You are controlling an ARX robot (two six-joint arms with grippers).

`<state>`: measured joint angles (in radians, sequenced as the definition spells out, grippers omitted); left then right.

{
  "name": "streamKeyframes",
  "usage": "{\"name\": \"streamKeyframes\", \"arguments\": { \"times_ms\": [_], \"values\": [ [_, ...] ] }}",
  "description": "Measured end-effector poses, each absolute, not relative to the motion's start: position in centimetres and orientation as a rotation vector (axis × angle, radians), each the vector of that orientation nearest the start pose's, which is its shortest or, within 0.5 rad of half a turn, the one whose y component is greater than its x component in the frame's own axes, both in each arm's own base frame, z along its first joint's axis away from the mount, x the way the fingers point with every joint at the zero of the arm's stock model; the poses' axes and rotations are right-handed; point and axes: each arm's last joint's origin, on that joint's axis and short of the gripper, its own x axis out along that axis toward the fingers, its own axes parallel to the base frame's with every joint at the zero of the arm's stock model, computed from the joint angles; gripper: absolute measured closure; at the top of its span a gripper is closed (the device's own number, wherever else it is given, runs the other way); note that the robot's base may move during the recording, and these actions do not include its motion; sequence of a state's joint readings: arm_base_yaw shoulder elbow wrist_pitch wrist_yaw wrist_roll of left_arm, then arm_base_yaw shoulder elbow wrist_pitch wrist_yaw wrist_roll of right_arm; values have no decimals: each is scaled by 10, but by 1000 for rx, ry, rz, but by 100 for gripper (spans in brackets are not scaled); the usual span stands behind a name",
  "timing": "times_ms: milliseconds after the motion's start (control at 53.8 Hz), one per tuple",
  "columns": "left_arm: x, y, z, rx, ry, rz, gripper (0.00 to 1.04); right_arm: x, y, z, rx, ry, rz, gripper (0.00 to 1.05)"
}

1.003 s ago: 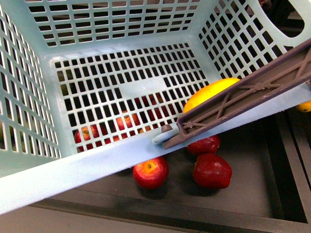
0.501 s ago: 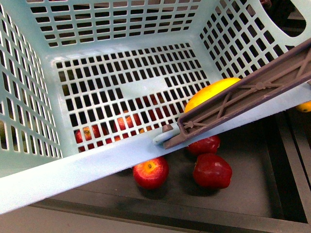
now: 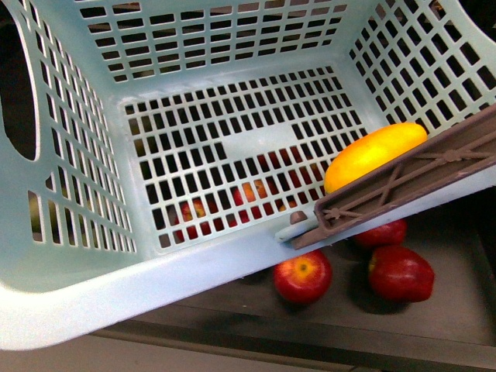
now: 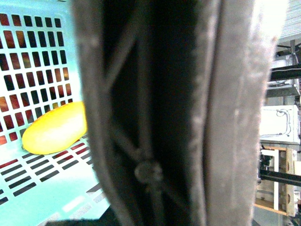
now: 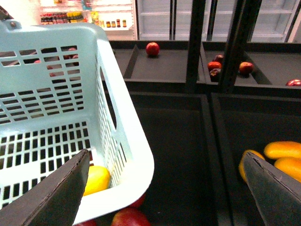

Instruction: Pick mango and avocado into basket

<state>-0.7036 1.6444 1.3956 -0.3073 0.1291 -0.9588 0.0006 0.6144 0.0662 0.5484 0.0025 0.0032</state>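
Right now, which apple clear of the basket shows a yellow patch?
The leftmost apple, yellow around its stem; the two to its right look plain red.

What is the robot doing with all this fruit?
It is filling the blue basket with fruit. The yellow mango already lies inside, in the corner by the brown handle. No avocado is in there yet. The right hand is open and empty, beside the basket over a dark bin. Red apples sit in the tray underneath.
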Motion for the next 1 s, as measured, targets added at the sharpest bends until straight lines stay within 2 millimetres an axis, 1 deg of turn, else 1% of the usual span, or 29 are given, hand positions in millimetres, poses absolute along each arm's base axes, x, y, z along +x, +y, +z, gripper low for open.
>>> {"name": "streamKeyframes", "arguments": {
  "times_ms": [279, 1003],
  "values": [
    [285, -242, 314, -714, 861, -450, 91, 141, 0, 178, 3, 4, -1, 9],
    [286, -241, 314, -710, 860, -453, 91, 141, 0, 176, 3, 8, 0, 9]
  ]
}}
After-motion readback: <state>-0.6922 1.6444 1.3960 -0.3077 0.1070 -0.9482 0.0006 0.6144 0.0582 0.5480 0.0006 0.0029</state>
